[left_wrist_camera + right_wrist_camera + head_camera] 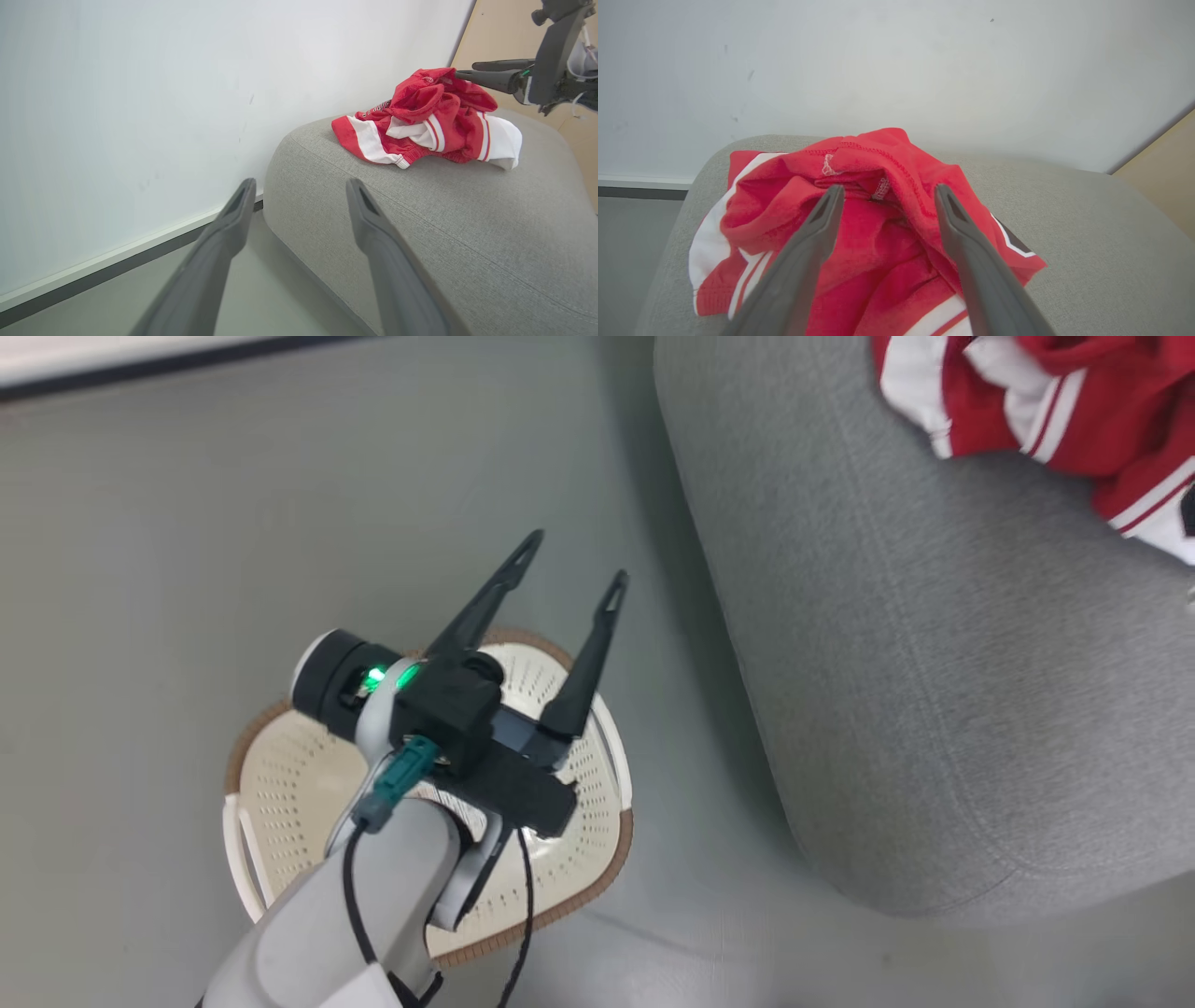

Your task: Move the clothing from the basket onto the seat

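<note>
The red and white clothing [430, 116] lies bunched on the grey seat [420, 224], also seen as clothing [1055, 401] at the head view's top right and clothing [878, 233] in the right wrist view. My right gripper [888, 191] is open, fingers spread just over the pile's top fold. My left gripper [575, 560] hangs open and holds nothing above the cream basket [280, 775], left of the seat [934, 663]. The arm hides the basket's middle; its visible perforated inside is bare.
Grey floor [187, 569] surrounds the basket and runs between it and the sofa's rounded edge. A white wall with a dark baseboard [117, 270] stands behind the sofa. A tan panel [1167, 163] shows at the far right.
</note>
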Available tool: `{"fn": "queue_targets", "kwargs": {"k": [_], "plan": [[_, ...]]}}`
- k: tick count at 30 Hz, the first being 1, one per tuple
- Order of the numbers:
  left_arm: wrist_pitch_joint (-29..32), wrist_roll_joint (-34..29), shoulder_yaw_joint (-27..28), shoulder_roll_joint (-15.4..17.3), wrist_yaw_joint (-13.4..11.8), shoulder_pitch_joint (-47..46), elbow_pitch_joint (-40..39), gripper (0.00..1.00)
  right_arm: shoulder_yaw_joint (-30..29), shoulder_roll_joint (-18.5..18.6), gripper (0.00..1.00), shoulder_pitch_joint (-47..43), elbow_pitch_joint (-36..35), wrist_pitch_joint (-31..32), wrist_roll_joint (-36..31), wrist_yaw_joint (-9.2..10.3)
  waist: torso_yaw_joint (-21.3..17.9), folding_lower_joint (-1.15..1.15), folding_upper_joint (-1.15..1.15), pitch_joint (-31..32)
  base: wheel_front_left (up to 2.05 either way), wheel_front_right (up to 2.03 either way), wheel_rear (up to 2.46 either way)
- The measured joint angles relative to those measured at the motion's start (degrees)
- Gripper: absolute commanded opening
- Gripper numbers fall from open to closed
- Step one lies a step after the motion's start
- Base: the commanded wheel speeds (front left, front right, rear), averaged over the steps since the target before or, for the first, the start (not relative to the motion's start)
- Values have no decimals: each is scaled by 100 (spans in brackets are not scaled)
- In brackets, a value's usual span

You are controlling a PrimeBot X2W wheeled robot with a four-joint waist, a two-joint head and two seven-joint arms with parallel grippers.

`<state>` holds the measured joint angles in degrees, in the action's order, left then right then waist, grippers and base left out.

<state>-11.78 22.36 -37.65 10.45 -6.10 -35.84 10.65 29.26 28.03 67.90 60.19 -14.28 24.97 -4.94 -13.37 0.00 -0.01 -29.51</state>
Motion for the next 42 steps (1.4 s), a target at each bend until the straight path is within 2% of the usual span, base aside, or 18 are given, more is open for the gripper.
{"fn": "queue_targets", "kwargs": {"k": [7, 13, 24, 28, 35, 42], "plan": [[-94, 237, 287, -78, -47, 232, 335, 100, 64, -194, 100, -489, -57, -1, -20, -45, 44, 0, 0, 459, 0, 0, 0], [-154, 333, 619, -99, -55, 569, 592, 100, 42, -393, 100, -1026, -398, -1, 36, -87, 172, -1, -1, 937, 0, 0, 0], [-220, 556, 1254, 126, -97, 1483, 904, 100, 1, -778, 100, -2174, -1049, -1, 100, -53, 575, -1, -1, 1824, 0, 0, 0], [-227, 612, 1518, 248, -101, 1983, 902, 100, -25, -994, 100, -2627, -1396, -2, 104, 62, 720, -2, -1, 2157, 0, 0, 0], [-253, 577, 2241, 274, -102, 2916, 689, 100, -85, -1339, 100, -3451, -2098, -1, 130, 399, 903, -1, 0, 2667, 0, 0, 0], [-253, 411, 2811, 124, -102, 3699, 118, 100, -161, -1365, 100, -4397, -3060, -2, 54, 783, 959, -1, 0, 3028, 0, 0, 0]]}}
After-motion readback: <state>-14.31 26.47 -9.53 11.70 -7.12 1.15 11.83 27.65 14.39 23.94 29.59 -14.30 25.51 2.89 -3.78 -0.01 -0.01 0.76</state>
